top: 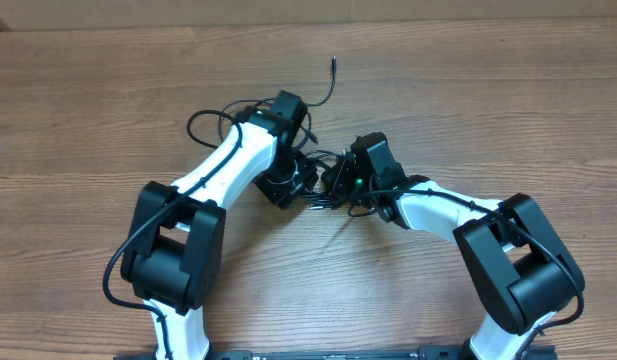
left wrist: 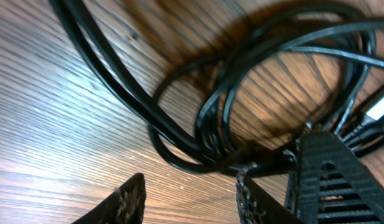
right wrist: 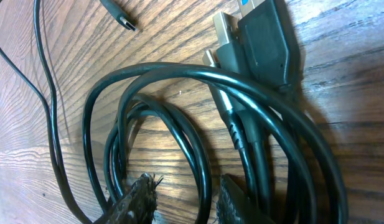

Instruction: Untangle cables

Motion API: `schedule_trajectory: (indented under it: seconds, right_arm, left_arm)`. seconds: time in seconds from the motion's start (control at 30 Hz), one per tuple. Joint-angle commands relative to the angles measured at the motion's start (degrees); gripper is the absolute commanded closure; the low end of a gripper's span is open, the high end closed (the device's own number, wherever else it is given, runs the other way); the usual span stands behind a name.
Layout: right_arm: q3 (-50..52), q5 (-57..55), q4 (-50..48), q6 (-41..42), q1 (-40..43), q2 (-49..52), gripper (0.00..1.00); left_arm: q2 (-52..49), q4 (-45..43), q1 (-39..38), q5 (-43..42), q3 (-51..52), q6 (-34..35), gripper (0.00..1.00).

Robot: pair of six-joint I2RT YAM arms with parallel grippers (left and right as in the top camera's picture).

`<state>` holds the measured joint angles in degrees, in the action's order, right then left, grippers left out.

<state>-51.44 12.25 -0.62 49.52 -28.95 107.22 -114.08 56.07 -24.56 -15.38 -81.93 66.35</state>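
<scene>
The left hand (left wrist: 190, 186) is apart, empty, over the wooden bench (left wrist: 55, 137); the right hand (right wrist: 185, 186) straddles thin black knotted cables (right wrist: 179, 70), grip unclear. Best pull one loop slowly sideways.

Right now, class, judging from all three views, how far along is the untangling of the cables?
Done: one plug end trails free of the bundle. In hand: both grippers meet at the cables; the left gripper stands open beside them, the right gripper straddles a strand. To do: the loops overlap in one bundle.
</scene>
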Motion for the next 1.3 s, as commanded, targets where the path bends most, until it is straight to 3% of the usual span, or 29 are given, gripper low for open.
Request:
schedule_trajectory:
  seconds: [0.0,0.37,0.93,0.97,1.07,1.1,1.13,1.17,1.27]
  right_arm:
    - [-0.3,-1.1,0.5,-0.1,0.0,0.3,0.68]
    - [-0.3,-1.1,0.5,-0.1,0.0,0.3,0.68]
    - [-0.3,-1.1,0.3,-0.1,0.0,0.3,0.67]
    - [-0.3,-1.1,0.3,-0.1,0.0,0.3,0.64]
    - [-0.3,-1.1,0.3,-0.1,0.0,0.3,0.38]
    - [-0.3,-1.1,0.3,-0.1,0.0,0.3,0.24]
    - [-0.3,-1.1,0.3,-0.1,0.0,0.3,0.03]
    - [-0.3,-1.1,0.3,-0.1,0.0,0.3,0.0]
    - [-0.3,-1.1,0.3,-0.1,0.0,0.3,0.0]
  left_arm:
    - [1.0,-0.4,-0.8,1.3,-0.2,4.6,0.57]
    - [1.0,-0.7,-1.2,6.0,-0.2,7.2,0.7]
    - [0.9,-2.8,-1.4,6.8,-0.2,7.4,0.65]
    - [0.9,-2.8,-1.4,6.9,-0.2,7.4,0.65]
    - [0.9,-2.8,-1.4,7.3,-0.2,7.3,0.61]
    - [0.9,-2.8,-1.4,7.8,-0.2,7.3,0.57]
    - [0.9,-2.8,-1.4,8.8,-0.2,7.3,0.53]
    - [0.9,-2.8,-1.4,9.7,-0.2,7.3,0.48]
    - [1.0,-2.7,-1.4,11.5,-0.2,6.9,0.1]
